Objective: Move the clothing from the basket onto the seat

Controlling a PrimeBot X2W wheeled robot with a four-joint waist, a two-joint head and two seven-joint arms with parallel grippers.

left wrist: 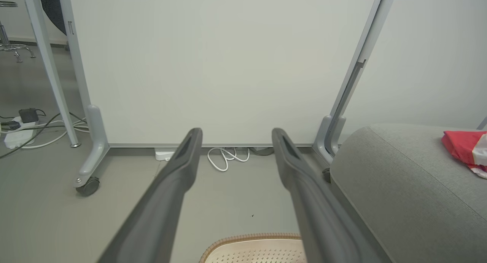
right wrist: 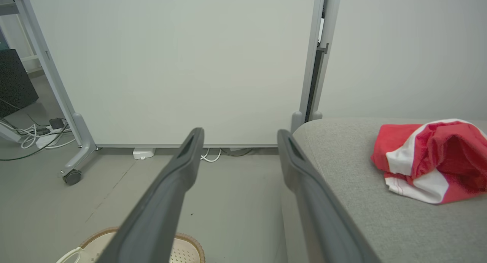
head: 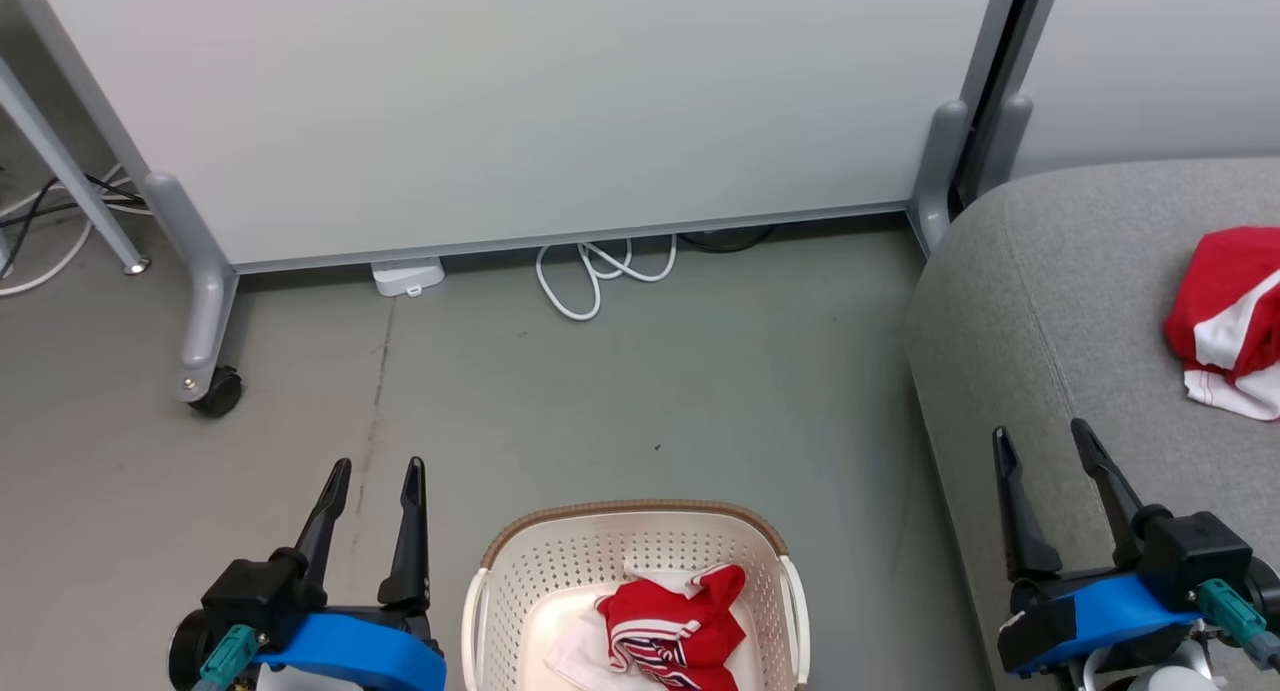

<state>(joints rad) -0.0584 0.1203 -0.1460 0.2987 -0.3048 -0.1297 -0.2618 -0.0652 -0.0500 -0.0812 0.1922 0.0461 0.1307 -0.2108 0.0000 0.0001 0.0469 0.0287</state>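
Lying crumpled in the basket [head: 630,511], the red striped jersey [head: 672,626] looks light, limp and floppy; pinching its raised top fold seems best. Another garment [head: 1230,311] sits on the seat [head: 1050,301]. The left claw [head: 379,463] and right claw [head: 1041,431] gape wide, empty.

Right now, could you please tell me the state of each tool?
Left tool: open, holding nothing.
Right tool: open, holding nothing.

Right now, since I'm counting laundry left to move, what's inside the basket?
A crumpled red jersey with striped trim, lying over white fabric, in the basket. Anything beneath them is covered; the basket's near end is cut off.
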